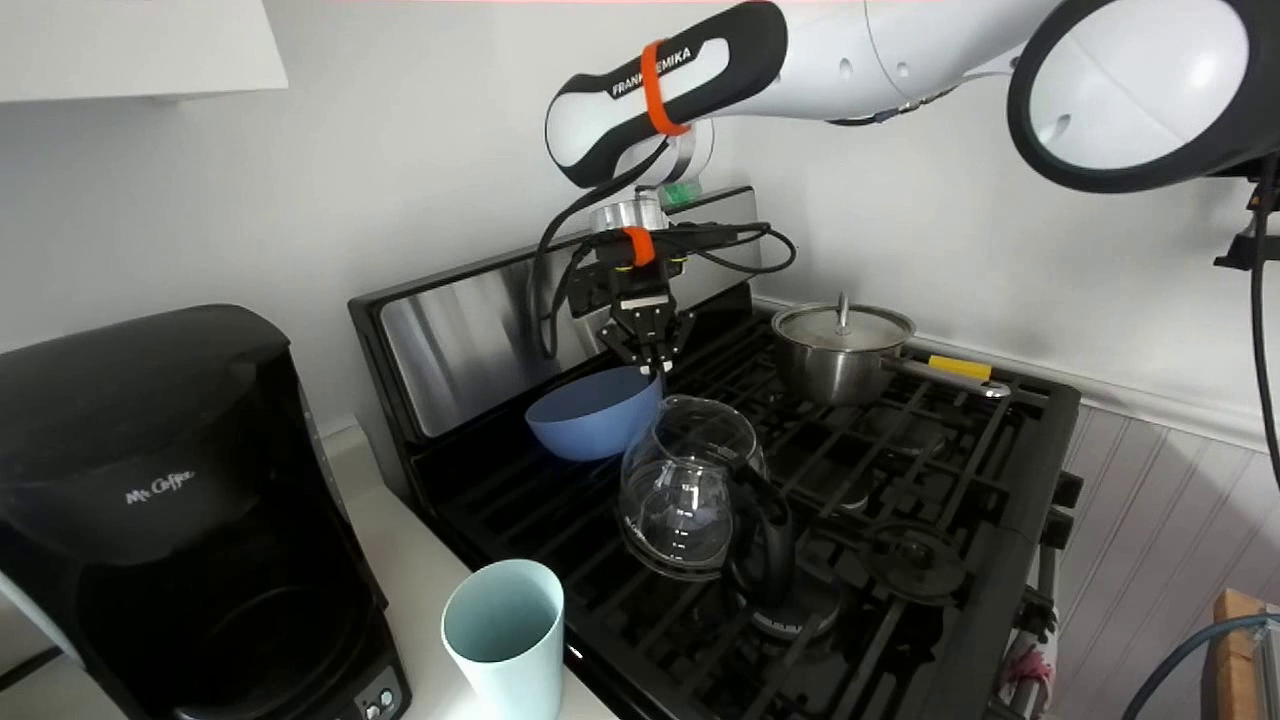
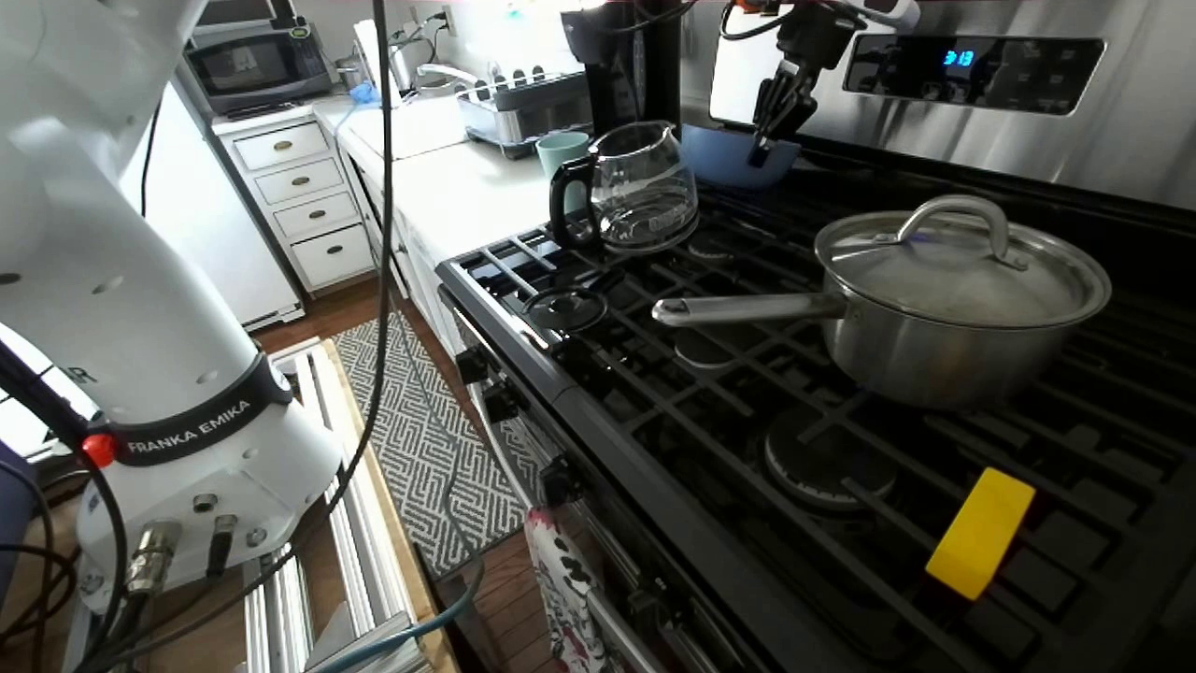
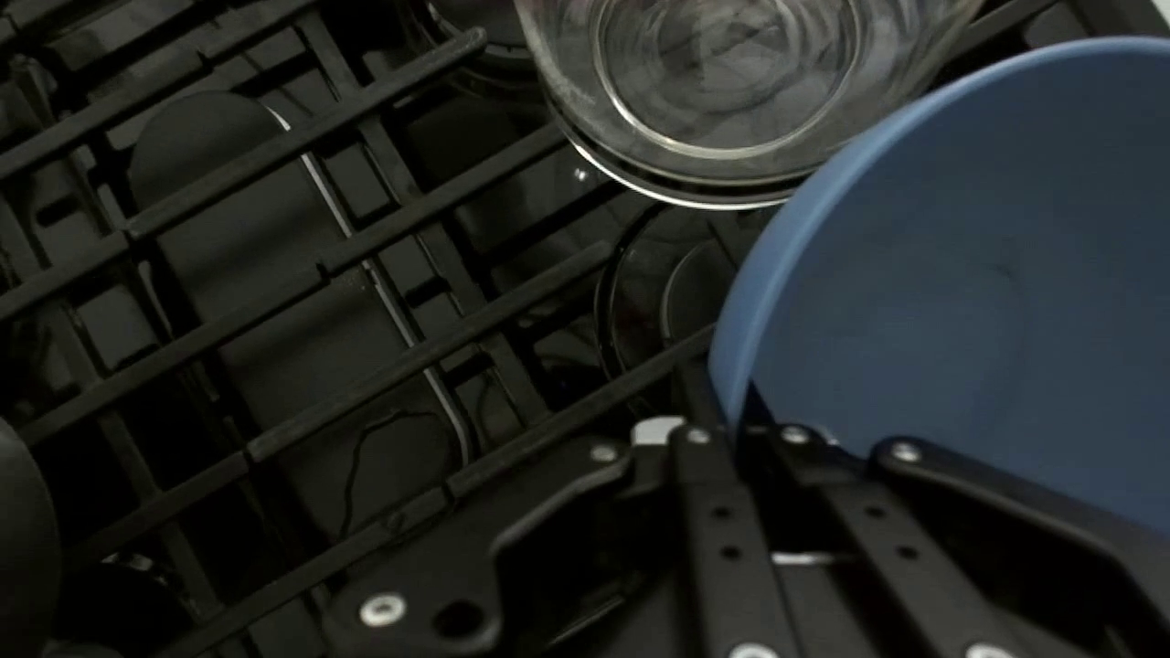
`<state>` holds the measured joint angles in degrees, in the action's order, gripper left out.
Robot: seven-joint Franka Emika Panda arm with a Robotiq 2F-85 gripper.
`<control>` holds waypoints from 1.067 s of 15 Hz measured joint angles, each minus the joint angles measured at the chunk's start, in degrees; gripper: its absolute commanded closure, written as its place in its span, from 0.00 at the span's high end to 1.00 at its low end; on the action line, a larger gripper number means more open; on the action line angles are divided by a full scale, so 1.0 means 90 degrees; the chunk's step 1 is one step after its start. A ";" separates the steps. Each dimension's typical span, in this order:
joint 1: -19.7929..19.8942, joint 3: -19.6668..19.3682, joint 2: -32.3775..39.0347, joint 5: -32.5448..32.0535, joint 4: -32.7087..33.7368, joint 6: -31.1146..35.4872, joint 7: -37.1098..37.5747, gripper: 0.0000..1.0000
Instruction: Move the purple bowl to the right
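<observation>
Fingers [image 3: 715, 493] narrow, apparently pinching the rim of the purple bowl [image 3: 969, 274], right side of wrist frame. Suggest: lift slowly, clear glass carafe [image 3: 722, 82] (upper centre), then traverse; one-edge grip may allow tilt.

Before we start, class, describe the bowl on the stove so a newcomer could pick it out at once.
Find the black stove, then its steel back panel. Near that panel, beside the glass carafe, is the bowl, the hand at its rim. Unlike the clear carafe and steel pot, it is plain blue-purple.
</observation>
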<state>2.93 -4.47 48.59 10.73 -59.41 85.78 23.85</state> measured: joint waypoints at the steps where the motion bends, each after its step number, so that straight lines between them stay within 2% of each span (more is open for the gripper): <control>1: 0.0000 -0.0042 -0.0161 0.0000 -0.0152 0.0088 0.0006 0.01; 5: 0.0006 -0.0296 -0.0832 -0.0008 -0.0909 0.0233 0.0302 0.01; 7: 0.0001 -0.0419 -0.1180 -0.0011 -0.1400 0.0561 0.0603 0.01; 16: -0.0144 -0.0668 -0.2623 -0.0045 -0.4096 0.3638 0.2630 0.01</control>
<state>1.64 -10.49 24.98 10.32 -96.27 118.52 47.52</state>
